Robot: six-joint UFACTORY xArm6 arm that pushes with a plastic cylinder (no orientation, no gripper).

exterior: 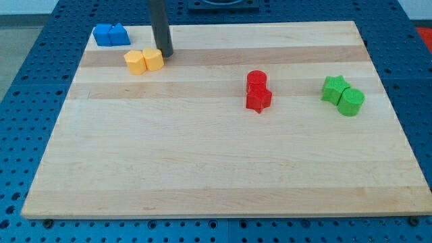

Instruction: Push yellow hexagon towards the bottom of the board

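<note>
Two yellow blocks sit touching side by side near the board's top left: the left one [135, 61] and the right one [154, 59]. Only the left one looks faceted; it is the hexagon. My tip [165, 54] rests on the board just to the upper right of the right yellow block, at or almost at its edge. The dark rod rises from there out of the view's top.
Two blue blocks [111, 34] stand together at the board's top left corner. A red cylinder [256, 78] and a red star [258, 99] sit right of centre. A green star [333, 88] and a green cylinder [350, 102] sit at the right. The wooden board [216, 175] lies on a blue perforated table.
</note>
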